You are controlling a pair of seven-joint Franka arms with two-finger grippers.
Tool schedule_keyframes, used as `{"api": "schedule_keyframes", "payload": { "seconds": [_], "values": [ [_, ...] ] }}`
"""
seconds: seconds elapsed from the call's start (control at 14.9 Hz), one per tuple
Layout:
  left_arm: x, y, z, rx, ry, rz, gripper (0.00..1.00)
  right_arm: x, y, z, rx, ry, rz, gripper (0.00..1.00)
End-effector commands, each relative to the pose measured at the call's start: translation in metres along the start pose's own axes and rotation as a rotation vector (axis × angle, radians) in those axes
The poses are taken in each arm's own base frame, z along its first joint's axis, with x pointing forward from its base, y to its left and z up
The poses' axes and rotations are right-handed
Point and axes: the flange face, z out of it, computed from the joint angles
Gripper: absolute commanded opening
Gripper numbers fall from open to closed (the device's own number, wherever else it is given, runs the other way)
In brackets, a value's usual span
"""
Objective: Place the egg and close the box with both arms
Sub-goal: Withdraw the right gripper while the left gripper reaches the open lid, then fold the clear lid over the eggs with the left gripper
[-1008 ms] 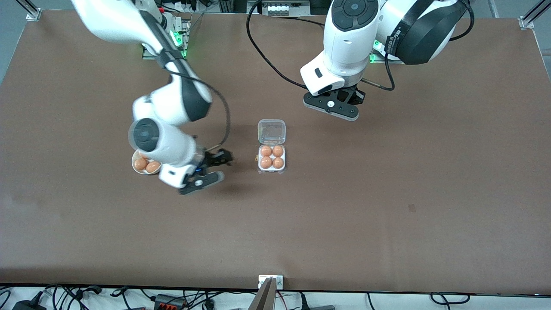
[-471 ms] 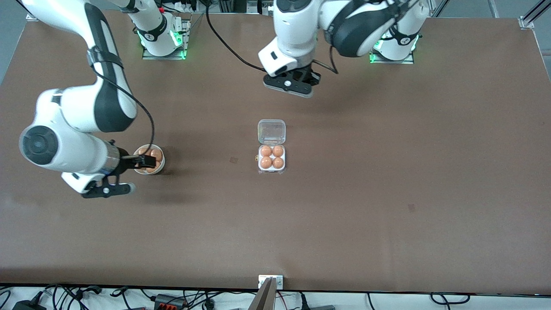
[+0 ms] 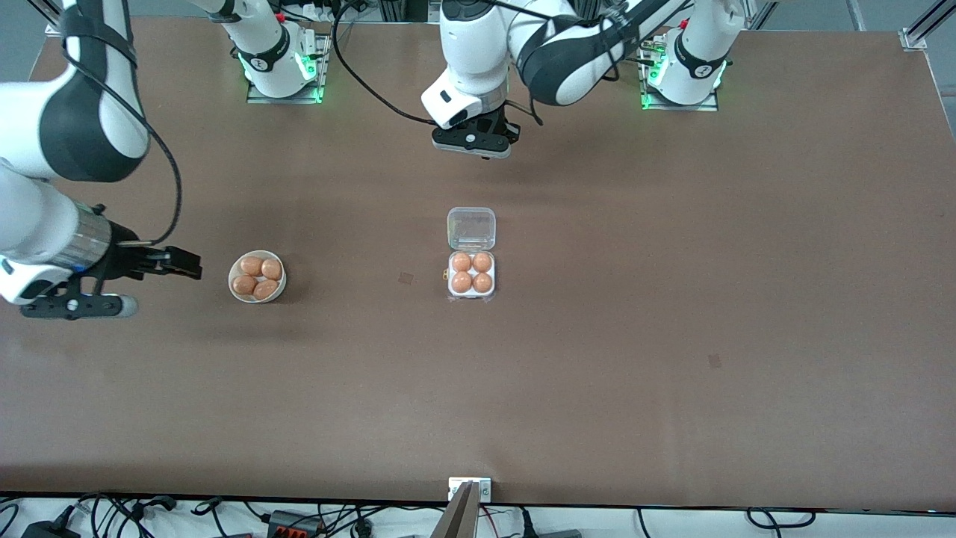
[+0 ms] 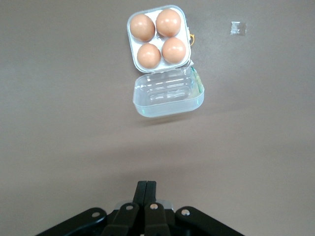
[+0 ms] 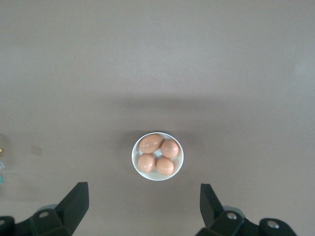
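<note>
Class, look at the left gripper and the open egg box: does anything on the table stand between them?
Nothing visible does. Only bare table lies between the shut left gripper and the box, whose clear lid lies open.

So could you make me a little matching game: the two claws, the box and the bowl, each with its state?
Things:
1. left claw
2. right claw
3. box
4. bowl

States:
A. holds four loose eggs
B. lid open, all four cells filled
C. shut, empty, over the table above the box's lid end
D. open, empty, beside the bowl toward the right arm's end

Pairs: 1-C, 2-D, 3-B, 4-A
</note>
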Motion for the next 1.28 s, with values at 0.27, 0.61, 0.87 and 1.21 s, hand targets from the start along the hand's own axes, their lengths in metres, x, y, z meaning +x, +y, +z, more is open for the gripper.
{"api": "schedule_keyframes", "payload": {
  "seconds": [0.27, 0.61, 0.87, 1.21],
  "values": [
    [-0.012, 0.043, 0.100, 0.043, 0.122, -0.075, 0.01, -0.020, 0.077, -0.047, 0.042, 0.016, 0.086, 1.00],
    [-0.003, 0.048, 0.151, 0.056, 0.247, -0.039, 0.01, -0.032, 0.084, -0.059, 0.064, 0.000, 0.082, 1.00],
    [0.028, 0.035, 0.163, 0.019, 0.396, -0.006, 0.01, -0.067, 0.084, -0.057, 0.032, 0.001, 0.079, 1.00],
    [0.082, 0.007, 0.132, 0.022, 0.497, -0.018, 0.01, -0.105, 0.071, -0.052, -0.014, 0.027, 0.064, 1.00]
  ]
}}
